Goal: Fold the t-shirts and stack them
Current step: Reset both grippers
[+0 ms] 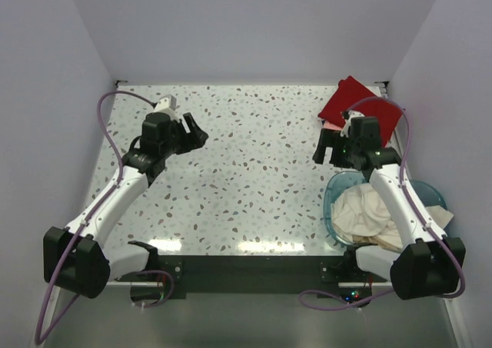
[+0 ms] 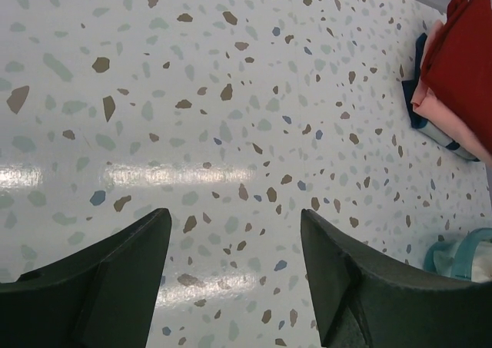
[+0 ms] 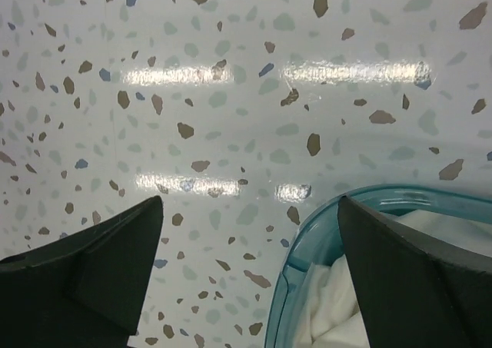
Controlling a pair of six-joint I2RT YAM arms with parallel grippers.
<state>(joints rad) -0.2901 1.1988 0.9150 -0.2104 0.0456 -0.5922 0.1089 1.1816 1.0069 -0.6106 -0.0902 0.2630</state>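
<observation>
Table (image 1: 254, 171): glossy white top with brown, grey and blue specks, lamp glare near the front edge.
Basket (image 1: 328, 203): translucent teal plastic, on the table's right front.
Walls (image 1: 254, 25): plain, pale.

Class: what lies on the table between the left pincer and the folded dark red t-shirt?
Only bare speckled table lies between the left pincer and the dark red t-shirt; the left wrist view shows it best.
</observation>
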